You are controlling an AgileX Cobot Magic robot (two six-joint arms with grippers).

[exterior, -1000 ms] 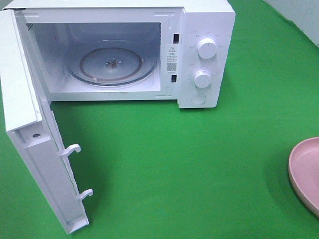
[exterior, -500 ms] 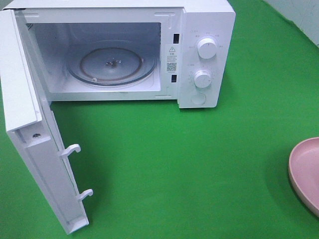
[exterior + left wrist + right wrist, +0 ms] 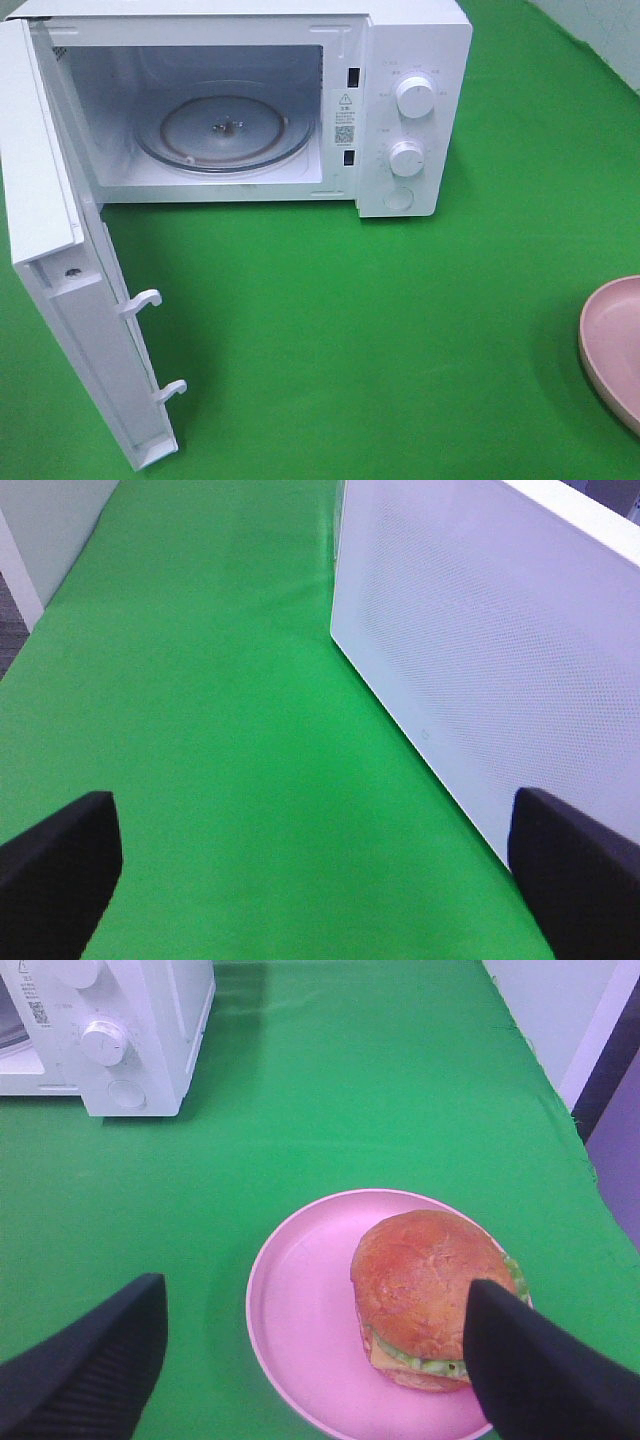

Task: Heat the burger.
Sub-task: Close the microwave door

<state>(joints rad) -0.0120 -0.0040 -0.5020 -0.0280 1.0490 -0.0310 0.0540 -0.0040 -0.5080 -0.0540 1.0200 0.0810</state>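
Burger (image 3: 425,1295) on its pink plate (image 3: 300,1330) is what I am after, and it sits off-centre on that plate, toward the rim that lies farther from the microwave (image 3: 400,110), bun up, lettuce and cheese showing at the edge. The microwave door (image 3: 70,300) is swung wide and the glass turntable (image 3: 225,130) inside lies bare, so I judge the opening step done and the pickup step in hand: the food has yet to leave the plate. My right gripper (image 3: 315,1360) hangs above the plate with its jaws spread wide and nothing between them, one finger seen over the burger's far side, the other out over the green cloth (image 3: 380,330). Next I would need to come down so the burger (or the plate rim, which may be the safer hold) lies squarely between the fingers, then carry it across the cloth to the turntable. My left gripper (image 3: 320,880) is likewise spread wide and empty, hovering just outside the open door's outer face, touching nothing that I can see.
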